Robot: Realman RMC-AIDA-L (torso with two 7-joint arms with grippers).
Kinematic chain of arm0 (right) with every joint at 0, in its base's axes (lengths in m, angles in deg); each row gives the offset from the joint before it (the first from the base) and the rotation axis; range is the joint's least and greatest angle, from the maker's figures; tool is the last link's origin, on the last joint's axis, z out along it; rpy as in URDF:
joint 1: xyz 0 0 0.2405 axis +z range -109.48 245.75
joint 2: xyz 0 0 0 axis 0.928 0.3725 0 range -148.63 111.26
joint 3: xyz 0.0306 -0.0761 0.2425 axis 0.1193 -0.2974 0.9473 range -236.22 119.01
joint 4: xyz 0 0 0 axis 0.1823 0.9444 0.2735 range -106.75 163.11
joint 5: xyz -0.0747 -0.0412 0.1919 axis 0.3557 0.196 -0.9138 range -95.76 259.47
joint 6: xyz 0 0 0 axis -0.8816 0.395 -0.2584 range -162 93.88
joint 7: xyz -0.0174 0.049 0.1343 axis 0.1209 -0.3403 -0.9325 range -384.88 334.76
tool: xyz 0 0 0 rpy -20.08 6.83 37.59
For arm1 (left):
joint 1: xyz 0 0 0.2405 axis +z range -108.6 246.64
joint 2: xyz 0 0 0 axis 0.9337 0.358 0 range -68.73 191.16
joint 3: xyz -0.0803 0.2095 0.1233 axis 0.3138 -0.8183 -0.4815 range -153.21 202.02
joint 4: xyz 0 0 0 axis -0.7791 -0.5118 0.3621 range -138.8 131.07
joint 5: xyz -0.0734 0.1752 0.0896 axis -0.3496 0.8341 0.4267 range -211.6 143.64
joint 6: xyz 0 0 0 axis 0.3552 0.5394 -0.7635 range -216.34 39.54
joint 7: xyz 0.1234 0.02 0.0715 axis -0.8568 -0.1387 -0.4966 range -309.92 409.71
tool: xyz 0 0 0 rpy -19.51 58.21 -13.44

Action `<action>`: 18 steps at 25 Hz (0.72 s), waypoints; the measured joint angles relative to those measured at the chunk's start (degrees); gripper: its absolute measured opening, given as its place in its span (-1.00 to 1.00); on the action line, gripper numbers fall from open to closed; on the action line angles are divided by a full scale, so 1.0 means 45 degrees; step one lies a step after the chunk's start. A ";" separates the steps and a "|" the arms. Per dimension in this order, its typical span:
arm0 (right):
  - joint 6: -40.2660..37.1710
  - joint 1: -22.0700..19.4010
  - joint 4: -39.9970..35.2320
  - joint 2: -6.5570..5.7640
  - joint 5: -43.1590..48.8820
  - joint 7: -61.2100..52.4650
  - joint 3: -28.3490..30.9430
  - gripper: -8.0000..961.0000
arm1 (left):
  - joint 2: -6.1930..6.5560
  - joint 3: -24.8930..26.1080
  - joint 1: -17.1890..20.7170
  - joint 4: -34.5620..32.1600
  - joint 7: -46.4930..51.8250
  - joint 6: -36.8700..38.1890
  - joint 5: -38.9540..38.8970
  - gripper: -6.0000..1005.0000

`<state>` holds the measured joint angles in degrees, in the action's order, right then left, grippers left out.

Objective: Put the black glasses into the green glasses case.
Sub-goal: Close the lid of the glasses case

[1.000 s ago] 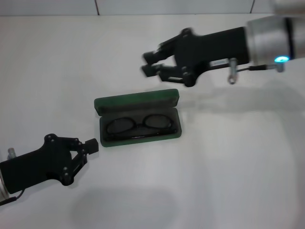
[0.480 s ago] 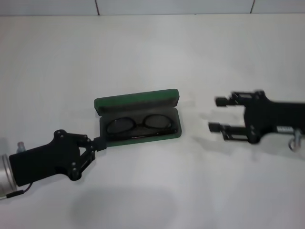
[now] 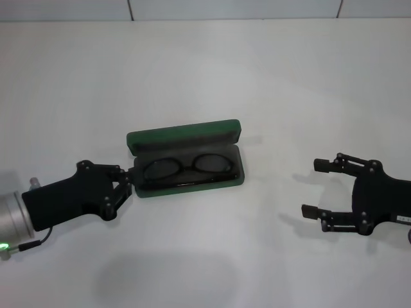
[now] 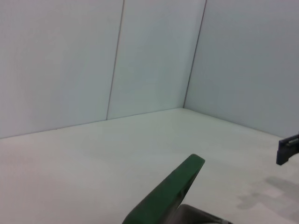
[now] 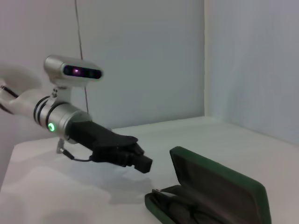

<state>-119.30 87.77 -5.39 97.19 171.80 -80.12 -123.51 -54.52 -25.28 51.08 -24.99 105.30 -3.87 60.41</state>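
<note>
The green glasses case (image 3: 185,137) lies open at the middle of the table, lid upright at the back. The black glasses (image 3: 186,167) lie folded inside it on the grey lining. My left gripper (image 3: 128,179) is shut and empty, its tip at the case's left end, touching or nearly so. My right gripper (image 3: 313,187) is open and empty, well to the right of the case. The case's lid (image 4: 170,193) shows in the left wrist view. The right wrist view shows the case (image 5: 224,179), the glasses (image 5: 184,212) and the left gripper (image 5: 142,162).
The white table (image 3: 205,77) has walls (image 4: 93,60) behind it. A fingertip of the right gripper (image 4: 288,148) shows far off in the left wrist view.
My right gripper has left its place above the case's lid and dropped to the right front, fingers open. My left gripper has moved up to the case's left end.
</note>
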 joint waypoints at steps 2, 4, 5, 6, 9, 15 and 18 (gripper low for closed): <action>-0.0008 -0.0015 0.0098 -0.0011 -0.0055 0.0083 0.0002 0.49 | -0.0011 0.0000 -0.0102 -0.0003 0.0250 0.0000 0.0034 -0.99; -0.0010 -0.0022 0.0168 -0.0039 -0.0068 0.0102 0.0005 0.63 | -0.0041 -0.0003 -0.0167 -0.0014 0.0381 0.0050 0.0003 -0.99; -0.0009 -0.0027 0.0182 -0.0050 -0.0068 0.0110 0.0006 0.71 | -0.0053 -0.0011 -0.0201 -0.0018 0.0429 0.0080 -0.0018 -0.99; -0.0003 -0.0028 0.0185 -0.0053 -0.0068 0.0120 0.0007 0.78 | -0.0055 -0.0034 -0.0239 -0.0023 0.0535 0.0099 0.0012 -0.99; 0.0009 -0.0026 0.0192 -0.0053 -0.0068 0.0130 0.0029 0.85 | 0.0003 -0.0124 -0.0337 -0.0032 0.1014 0.0104 0.0589 -0.99; 0.0056 0.0030 0.0202 -0.0048 -0.0068 0.0135 0.0069 0.85 | -0.0060 0.0340 -0.0462 -0.0031 0.1120 -0.0533 0.0680 -0.99; 0.0072 0.0070 0.0213 -0.0035 -0.0060 0.0138 0.0068 0.85 | -0.0090 0.0513 -0.0790 -0.0024 0.1171 -0.1080 0.0720 -0.99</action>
<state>-118.97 88.09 -4.43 97.03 171.53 -79.50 -123.20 -54.93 -22.97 47.53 -25.10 110.57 -8.73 63.65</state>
